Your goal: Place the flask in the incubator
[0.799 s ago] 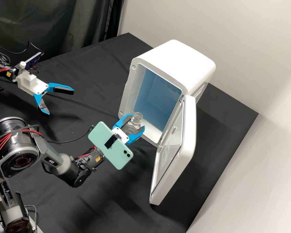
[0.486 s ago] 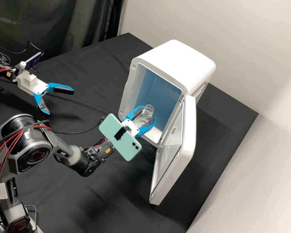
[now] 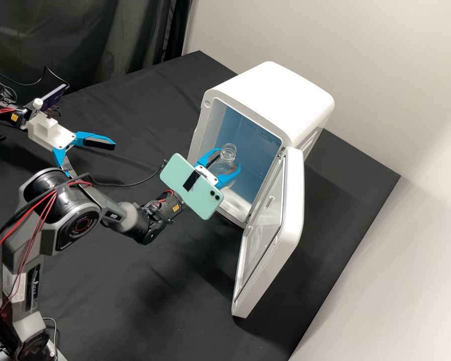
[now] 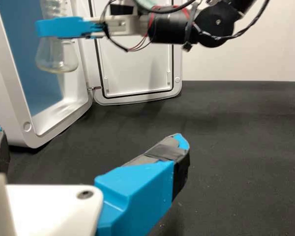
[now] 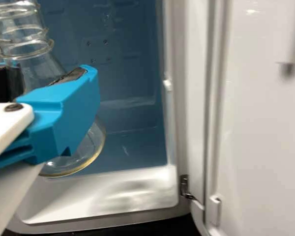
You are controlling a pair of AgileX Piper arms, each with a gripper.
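Note:
A clear glass flask (image 3: 228, 152) hangs inside the mouth of the white incubator (image 3: 278, 93), above its white floor. My right gripper (image 3: 219, 168) is shut on the flask's body, with the neck upright above the fingers. The right wrist view has the flask (image 5: 25, 40) close up between the fingers of the right gripper (image 5: 39, 78), in front of the blue interior. From the side, the left wrist view shows the flask (image 4: 56, 53) just past the door frame. My left gripper (image 3: 87, 156) stands open and holds nothing, over the bench at the far left.
The incubator's door (image 3: 278, 225) swings wide open toward the front right. A mint-green phone (image 3: 191, 186) rides on the right wrist. A black cable (image 3: 130, 183) hangs along that arm. The bench edge (image 3: 356, 250) runs close behind the door.
The right arm has carried the flask forward, from in front of the incubator's sill into its opening. The left gripper has barely shifted.

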